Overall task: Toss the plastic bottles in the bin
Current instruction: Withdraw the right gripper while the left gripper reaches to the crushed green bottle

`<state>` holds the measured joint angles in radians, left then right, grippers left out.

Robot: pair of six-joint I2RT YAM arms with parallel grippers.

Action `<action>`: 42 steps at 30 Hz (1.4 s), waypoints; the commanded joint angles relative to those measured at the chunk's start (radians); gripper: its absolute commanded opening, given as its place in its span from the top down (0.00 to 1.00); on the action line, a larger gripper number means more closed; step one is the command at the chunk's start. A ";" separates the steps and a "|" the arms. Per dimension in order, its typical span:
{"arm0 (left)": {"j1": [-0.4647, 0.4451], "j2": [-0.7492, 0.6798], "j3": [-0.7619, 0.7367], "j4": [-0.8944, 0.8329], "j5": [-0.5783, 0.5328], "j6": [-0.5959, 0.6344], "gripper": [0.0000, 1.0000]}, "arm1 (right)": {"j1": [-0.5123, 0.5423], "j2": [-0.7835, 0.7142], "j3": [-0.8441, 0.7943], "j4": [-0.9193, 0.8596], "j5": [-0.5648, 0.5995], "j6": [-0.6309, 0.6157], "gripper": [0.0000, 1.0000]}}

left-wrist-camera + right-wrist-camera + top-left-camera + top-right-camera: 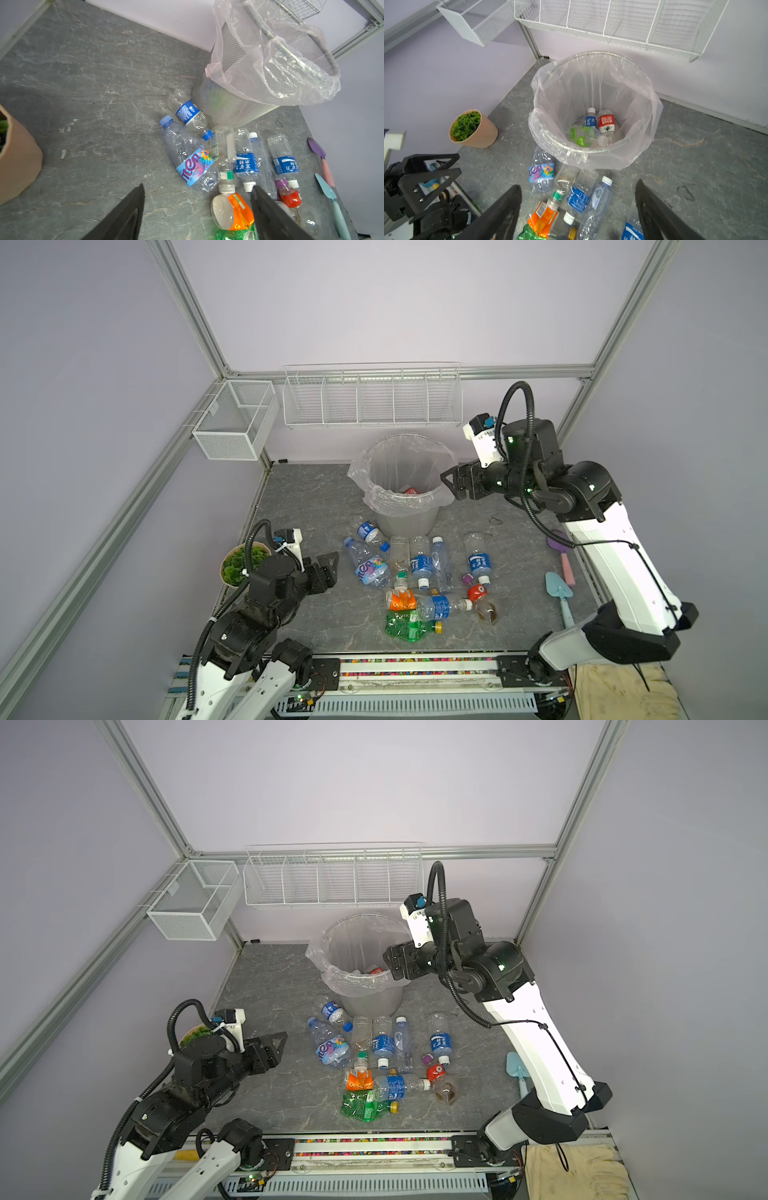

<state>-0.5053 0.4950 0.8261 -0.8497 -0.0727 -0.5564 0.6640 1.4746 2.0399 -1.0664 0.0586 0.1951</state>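
Plastic bottles [422,562] before bin [407,522], potted plant [237,568] aside; left gripper [330,570], right gripper [449,485] spread, empty.

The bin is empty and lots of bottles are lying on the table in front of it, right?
Not quite. The bin is not empty: the right wrist view shows a few bottles lying at its bottom. The rest is right: lots of bottles are lying on the table in front of it.
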 commanded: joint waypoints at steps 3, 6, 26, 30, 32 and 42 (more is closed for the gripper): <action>-0.118 -0.015 -0.031 -0.003 0.008 -0.130 0.20 | 0.007 -0.104 -0.120 0.081 -0.011 0.037 0.12; -0.260 0.001 -0.049 0.029 -0.059 -0.145 0.19 | 0.007 -0.123 -0.165 0.095 -0.015 0.044 0.12; -0.905 0.439 -0.160 0.414 -0.319 -0.707 0.21 | -0.003 -0.210 -0.304 0.137 0.008 0.075 0.12; -0.935 0.508 -0.173 0.435 -0.318 -0.861 0.21 | -0.004 -0.221 -0.319 0.137 0.003 0.081 0.12; -0.936 0.521 -0.193 0.437 -0.309 -0.912 0.21 | -0.003 -0.229 -0.326 0.136 0.005 0.081 0.12; -0.965 0.488 -0.354 0.556 -0.286 -1.144 0.21 | -0.019 -0.260 -0.366 0.137 0.027 0.077 0.12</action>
<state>-1.4532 0.9684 0.4850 -0.3260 -0.3561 -1.5841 0.6525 1.2301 1.6882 -0.9524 0.0700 0.2626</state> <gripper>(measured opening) 0.787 0.880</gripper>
